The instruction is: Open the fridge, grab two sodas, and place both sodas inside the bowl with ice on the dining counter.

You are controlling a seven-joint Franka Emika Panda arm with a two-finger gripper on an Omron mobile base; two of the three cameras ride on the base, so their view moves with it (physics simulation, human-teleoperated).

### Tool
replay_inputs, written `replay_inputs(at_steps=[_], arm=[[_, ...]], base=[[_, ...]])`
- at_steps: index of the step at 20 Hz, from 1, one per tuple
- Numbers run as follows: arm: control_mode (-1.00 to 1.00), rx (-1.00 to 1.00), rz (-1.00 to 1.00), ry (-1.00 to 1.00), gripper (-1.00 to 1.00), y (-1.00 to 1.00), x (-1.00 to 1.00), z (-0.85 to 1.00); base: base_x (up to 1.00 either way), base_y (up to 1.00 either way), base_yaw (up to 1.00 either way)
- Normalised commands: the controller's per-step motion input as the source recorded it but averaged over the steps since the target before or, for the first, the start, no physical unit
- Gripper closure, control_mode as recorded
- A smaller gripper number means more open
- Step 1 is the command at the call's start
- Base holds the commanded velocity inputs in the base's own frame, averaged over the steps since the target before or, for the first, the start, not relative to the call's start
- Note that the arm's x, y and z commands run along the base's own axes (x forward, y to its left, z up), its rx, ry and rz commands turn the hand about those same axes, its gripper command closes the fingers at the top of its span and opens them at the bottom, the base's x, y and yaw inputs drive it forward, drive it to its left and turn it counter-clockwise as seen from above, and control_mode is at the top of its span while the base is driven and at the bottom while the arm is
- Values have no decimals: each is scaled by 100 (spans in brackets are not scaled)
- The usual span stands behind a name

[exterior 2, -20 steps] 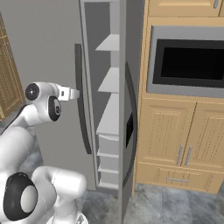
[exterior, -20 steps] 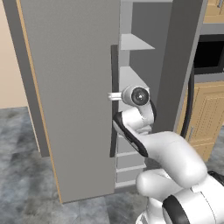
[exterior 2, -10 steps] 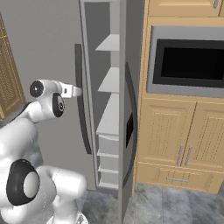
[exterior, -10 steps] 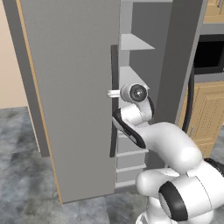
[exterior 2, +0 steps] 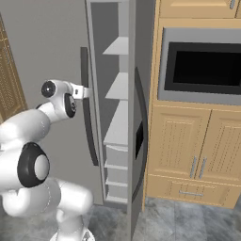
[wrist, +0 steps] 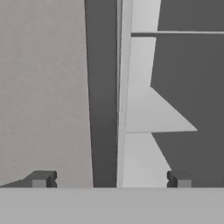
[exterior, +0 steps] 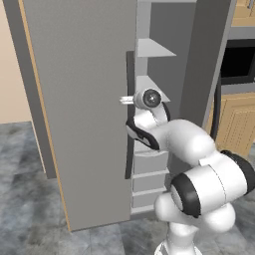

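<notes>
Opening the fridge [exterior: 89,99], left of frame: open hand [wrist: 111,178] straddling the black handle [wrist: 103,96], its door still shut. Next, likely closing and pulling it open; sodas unseen.

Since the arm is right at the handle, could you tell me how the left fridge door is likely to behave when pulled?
The left fridge door is a tall rigid slab, so it would probably swing rather than flex. Its long black handle looks smooth and might slip. The open gripper straddles it.
</notes>
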Motion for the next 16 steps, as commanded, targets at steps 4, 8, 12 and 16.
replay_inputs(at_steps=[4, 8, 12, 16], arm=[[-100, 0, 0, 0, -100, 9, 45, 0], [-100, 0, 0, 0, -100, 13, 47, 0], [-100, 0, 0, 0, -100, 4, 50, 0], [-100, 0, 1, 0, -100, 0, 45, 0]], base=[[0, 0, 0], [0, 0, 0], [0, 0, 0], [0, 0, 0]])
